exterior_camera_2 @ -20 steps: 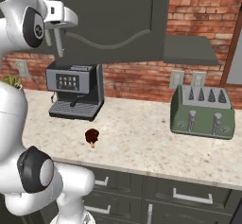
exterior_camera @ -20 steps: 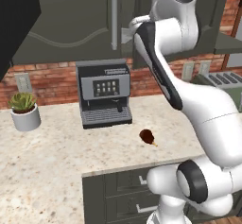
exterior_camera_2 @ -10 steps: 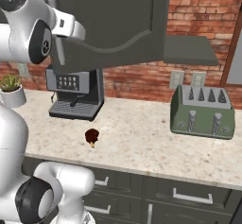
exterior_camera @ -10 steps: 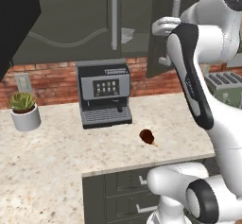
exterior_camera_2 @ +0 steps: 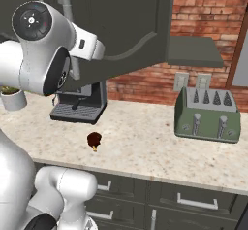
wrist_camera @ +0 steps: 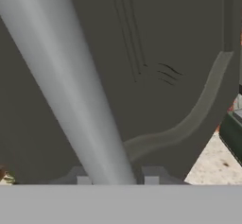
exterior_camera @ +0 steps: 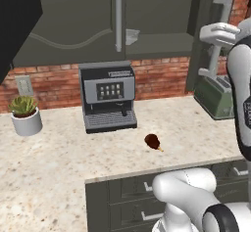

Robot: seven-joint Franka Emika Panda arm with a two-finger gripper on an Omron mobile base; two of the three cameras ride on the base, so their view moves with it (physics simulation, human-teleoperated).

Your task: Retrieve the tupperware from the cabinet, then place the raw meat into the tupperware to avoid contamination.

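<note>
The right door of the cabinet [exterior_camera: 201, 35] stands swung out toward the robot, edge-on in the left base view, and the gripper [wrist_camera: 117, 179] is at its long silver handle [wrist_camera: 71, 86]. In the hand view the bar runs up between the two light grey finger tips, which sit close on either side of it, so the claw is narrowly parted around the handle; whether the pads are pressing on it or have just slackened cannot be told from here. The handle's long axis is vertical, and the claw straddles it crosswise, well up at cabinet height. Inside the opened cabinet a small pale shape sits on the shelf just right of the left door's handle [exterior_camera: 117, 18]; it may be the tupperware [exterior_camera: 131, 36], though it is too small and dim to be sure. If so, it lies to the left of the claw and deeper in, behind the door's plane, so the hand must come off the bar and round the door's edge to reach it. The raw meat [exterior_camera: 152, 141] lies on the counter [exterior_camera: 59, 152] in front of the coffee machine [exterior_camera: 108, 96], far below the claw, its bone end pointing right.
</note>
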